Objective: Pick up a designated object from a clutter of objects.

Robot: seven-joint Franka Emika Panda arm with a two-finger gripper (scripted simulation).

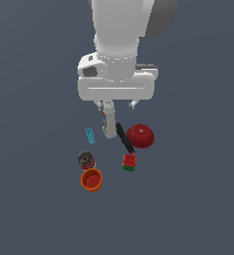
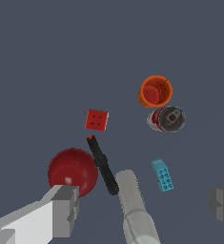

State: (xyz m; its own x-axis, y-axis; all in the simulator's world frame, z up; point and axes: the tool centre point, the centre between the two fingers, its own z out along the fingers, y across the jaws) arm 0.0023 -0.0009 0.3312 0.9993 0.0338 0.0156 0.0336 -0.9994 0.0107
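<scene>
target: orange cup (image 1: 91, 180) upright on the desk (image 1: 34, 209), at the clutter's edge, just beside the dark can (image 1: 86, 159)
handling: likely light, stiff, hollow; thick rim suits a pinch across one wall
fingers: gripper (image 2: 144, 202) spread wide, empty, above the white bottle (image 2: 135, 209), apart from the cup

The orange cup (image 1: 91, 180) (image 2: 155, 91) stands upright and open-mouthed, thick-rimmed and hollow, at the near edge of the clutter on the exterior view's left, just beside and perhaps touching the dark can (image 1: 86, 159) (image 2: 166, 118), apart from everything else.
</scene>
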